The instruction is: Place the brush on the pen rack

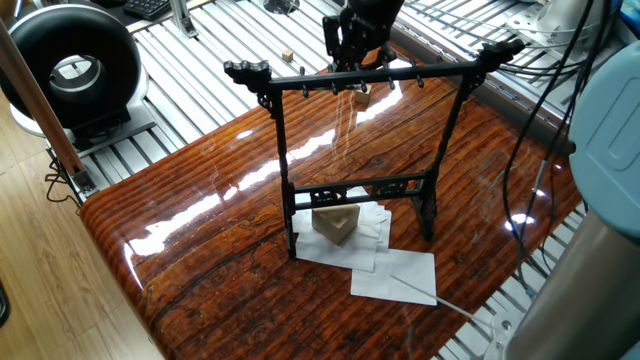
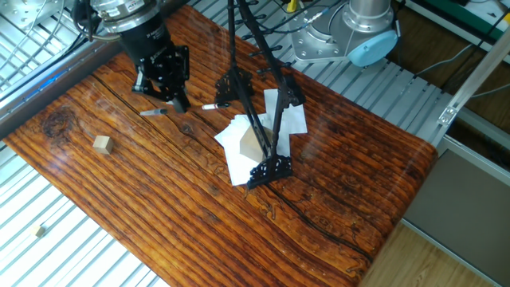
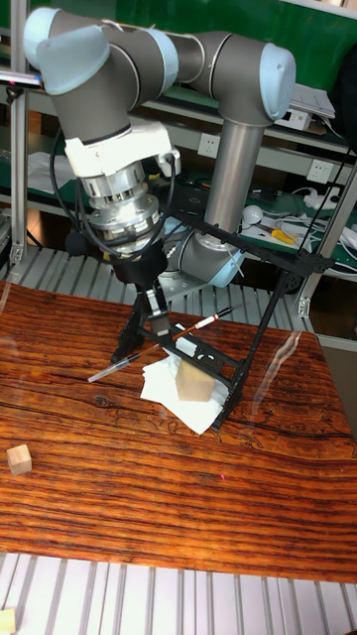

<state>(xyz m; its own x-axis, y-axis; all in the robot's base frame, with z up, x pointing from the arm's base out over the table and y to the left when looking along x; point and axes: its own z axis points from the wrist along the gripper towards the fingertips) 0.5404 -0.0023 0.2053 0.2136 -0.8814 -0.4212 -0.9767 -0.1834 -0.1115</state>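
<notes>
Standing on one shiny brown wooden surface (image 2: 335, 183) is one tall black pen rack (image 1: 355, 140) with two legs and a top bar with little pegs. One robot arm (image 3: 119, 119) hangs over the far side. Its pincer (image 3: 151, 316) is shut on one thin brush (image 3: 159, 346), lifted off the wood and tilted, behind the rack. White papers (image 1: 395, 272) lie under the rack, with one tan block (image 1: 336, 222) on them. Two small wooden cubes show: one (image 2: 101, 143) on the wood, one (image 2: 41, 231) off it.
</notes>
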